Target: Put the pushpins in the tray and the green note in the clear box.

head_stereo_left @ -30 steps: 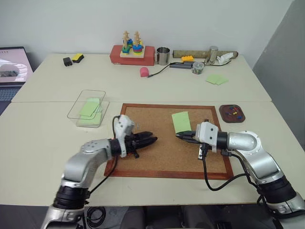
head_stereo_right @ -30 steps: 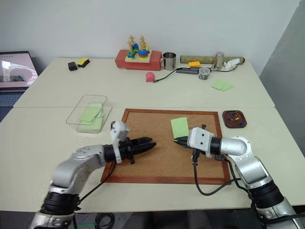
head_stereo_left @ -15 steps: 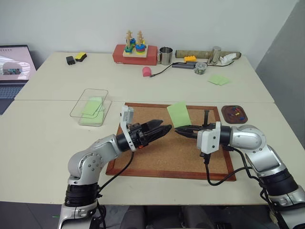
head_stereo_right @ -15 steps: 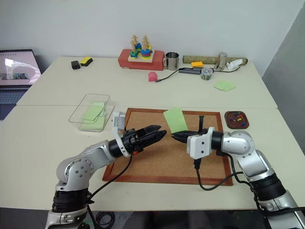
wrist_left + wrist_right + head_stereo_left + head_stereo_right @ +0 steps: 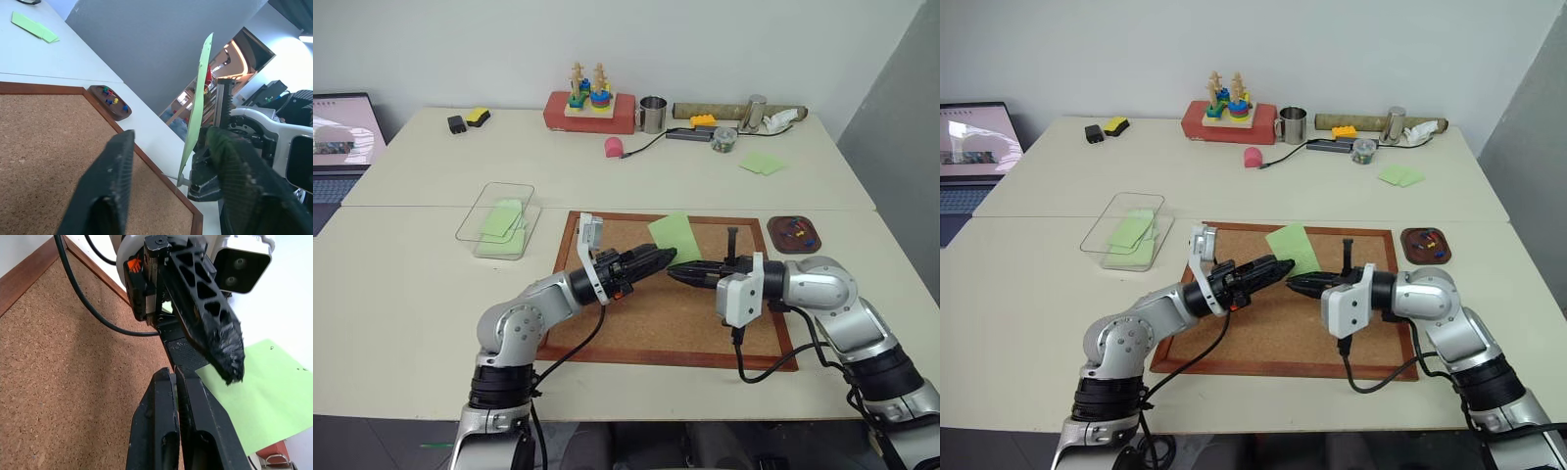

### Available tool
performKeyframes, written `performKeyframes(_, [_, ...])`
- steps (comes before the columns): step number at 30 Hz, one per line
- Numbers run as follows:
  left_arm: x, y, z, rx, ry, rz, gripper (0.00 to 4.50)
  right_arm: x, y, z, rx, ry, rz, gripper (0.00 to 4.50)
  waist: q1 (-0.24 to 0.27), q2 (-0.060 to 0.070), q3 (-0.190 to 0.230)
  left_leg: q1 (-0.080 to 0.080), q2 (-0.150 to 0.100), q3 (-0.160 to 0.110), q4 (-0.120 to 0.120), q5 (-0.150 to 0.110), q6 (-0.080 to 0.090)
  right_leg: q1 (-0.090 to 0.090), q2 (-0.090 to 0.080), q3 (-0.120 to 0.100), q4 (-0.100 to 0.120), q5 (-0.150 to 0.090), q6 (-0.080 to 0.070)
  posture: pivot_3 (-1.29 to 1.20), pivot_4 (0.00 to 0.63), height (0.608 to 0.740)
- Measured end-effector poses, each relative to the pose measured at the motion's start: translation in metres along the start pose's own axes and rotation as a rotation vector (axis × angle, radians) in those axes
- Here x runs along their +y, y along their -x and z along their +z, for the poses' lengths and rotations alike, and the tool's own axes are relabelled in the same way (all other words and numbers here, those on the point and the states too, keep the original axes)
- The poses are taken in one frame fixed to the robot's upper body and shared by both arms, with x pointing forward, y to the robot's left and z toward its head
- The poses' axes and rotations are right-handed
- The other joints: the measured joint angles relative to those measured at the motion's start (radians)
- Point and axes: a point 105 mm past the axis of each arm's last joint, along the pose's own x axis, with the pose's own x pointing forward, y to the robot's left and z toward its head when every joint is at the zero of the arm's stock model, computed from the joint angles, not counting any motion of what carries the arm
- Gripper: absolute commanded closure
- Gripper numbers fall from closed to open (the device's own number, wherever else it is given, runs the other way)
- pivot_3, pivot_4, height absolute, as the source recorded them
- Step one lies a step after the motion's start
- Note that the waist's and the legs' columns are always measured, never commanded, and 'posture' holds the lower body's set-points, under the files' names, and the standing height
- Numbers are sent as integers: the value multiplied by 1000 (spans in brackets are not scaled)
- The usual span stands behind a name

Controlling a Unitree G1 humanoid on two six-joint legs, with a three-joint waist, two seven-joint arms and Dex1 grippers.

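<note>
The green note (image 5: 674, 235) is held up off the cork board (image 5: 636, 323), with my right gripper (image 5: 674, 273) shut on a pushpin stuck through it near its lower edge. My left gripper (image 5: 668, 257) has come in from the left and is open. One of its fingers (image 5: 215, 328) lies over the note (image 5: 259, 391) and the other sits under it. In the left wrist view the note (image 5: 203, 83) stands edge-on between the spread fingers. The tray (image 5: 793, 235) sits right of the board with several pushpins (image 5: 113, 98) in it. The clear box (image 5: 499, 220) lies left of the board with green notes inside.
At the back stand a red block with a stacking toy (image 5: 589, 103), a metal cup (image 5: 651, 114) and a pink thing (image 5: 612, 147). Loose green notes (image 5: 761, 164) lie at the back right. A laptop (image 5: 342, 127) sits at the far left.
The right gripper lifted the note off the cork board and rolled, tilting it up. The left gripper moved right to the note, and its fingers spread wide, then narrowed.
</note>
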Motion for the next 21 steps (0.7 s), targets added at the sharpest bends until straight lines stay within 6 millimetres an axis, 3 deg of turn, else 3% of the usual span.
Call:
performKeyframes(8, [-1,-3,-3,9,8,-13,4416,5,-4,4,-17,-5,7,4500,0,0,0,0,0,0,0,0,0,0,0,0,0,0,0,0,150,740])
performKeyframes(21, [4,-3,-5,18,-11,20,4484,3,-5,7,-36,12,-17,4500,0,0,0,0,0,0,0,0,0,0,0,0,0,0,0,0,150,740])
